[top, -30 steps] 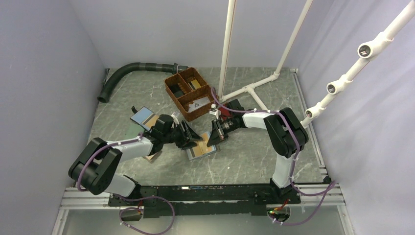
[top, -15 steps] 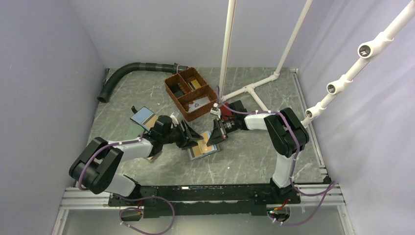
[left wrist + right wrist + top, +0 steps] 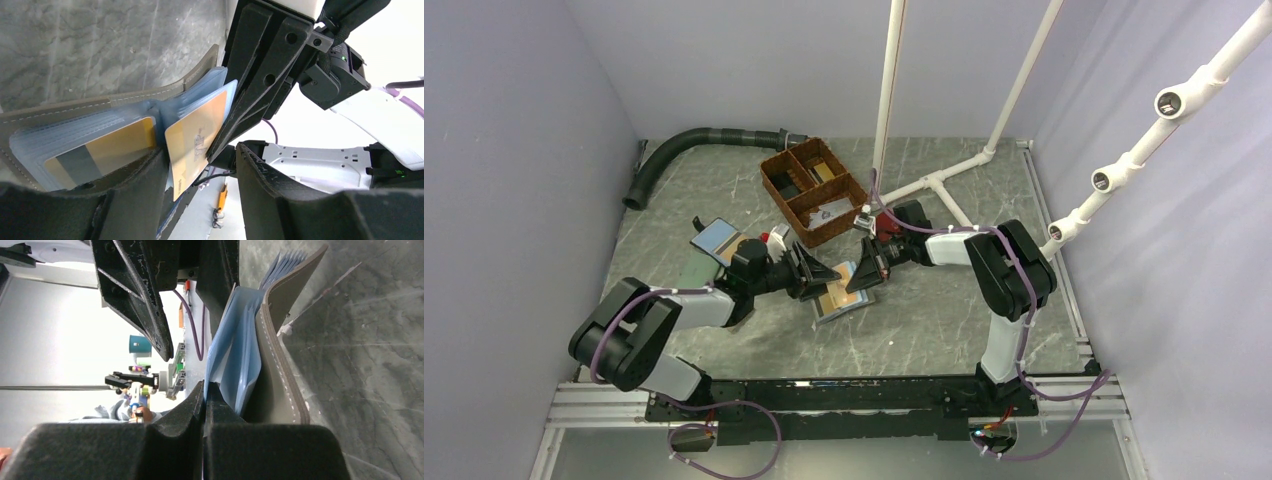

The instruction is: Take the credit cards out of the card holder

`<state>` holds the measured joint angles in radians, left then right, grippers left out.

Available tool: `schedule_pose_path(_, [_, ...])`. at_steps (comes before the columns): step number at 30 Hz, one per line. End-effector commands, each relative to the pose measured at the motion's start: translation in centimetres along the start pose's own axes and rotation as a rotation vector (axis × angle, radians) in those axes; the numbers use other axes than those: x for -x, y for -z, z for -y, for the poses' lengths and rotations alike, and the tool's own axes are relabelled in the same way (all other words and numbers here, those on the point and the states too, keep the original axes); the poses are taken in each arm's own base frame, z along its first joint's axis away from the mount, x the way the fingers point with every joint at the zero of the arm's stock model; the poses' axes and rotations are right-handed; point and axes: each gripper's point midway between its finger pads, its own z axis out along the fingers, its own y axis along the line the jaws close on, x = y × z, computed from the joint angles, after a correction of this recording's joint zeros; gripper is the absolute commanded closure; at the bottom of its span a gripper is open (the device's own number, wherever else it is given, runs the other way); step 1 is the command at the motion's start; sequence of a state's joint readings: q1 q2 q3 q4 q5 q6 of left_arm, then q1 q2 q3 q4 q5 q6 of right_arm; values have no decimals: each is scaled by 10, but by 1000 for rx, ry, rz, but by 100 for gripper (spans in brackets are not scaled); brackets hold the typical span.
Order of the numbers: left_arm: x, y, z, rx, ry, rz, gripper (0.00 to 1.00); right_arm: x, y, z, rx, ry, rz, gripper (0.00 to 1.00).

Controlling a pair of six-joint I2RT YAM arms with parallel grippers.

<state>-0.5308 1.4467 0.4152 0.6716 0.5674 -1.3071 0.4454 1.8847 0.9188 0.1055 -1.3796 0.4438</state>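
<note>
The card holder [image 3: 842, 298] lies open just on the near side of the basket [image 3: 782, 203]. Only the left wrist view shows 2 gold credit cards [image 3: 194, 136] in it, 1 between the left gripper's [image 3: 200, 160] parted fingers. The right wrist view shows the right gripper [image 3: 204, 390] closed against its blue leaves.

I have raised the left gripper [image 3: 826, 272] a little, near the right gripper [image 3: 865, 278]; the holder [image 3: 837, 303] has barely shifted.

Just in front of the basket [image 3: 814, 190], the open holder [image 3: 836, 305] sits between the left gripper [image 3: 822, 275] and the right gripper [image 3: 861, 283].
</note>
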Motion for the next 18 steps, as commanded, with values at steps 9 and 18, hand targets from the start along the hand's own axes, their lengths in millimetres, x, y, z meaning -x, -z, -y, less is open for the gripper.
schedule_pose_path(9, [3,9,32,-143,-44,-13,54,4,4,-22,80,79,-21,100])
schedule_pose_path(18, [-1,15,37,-168,-64,-18,54,4,4,-18,83,73,-27,100])
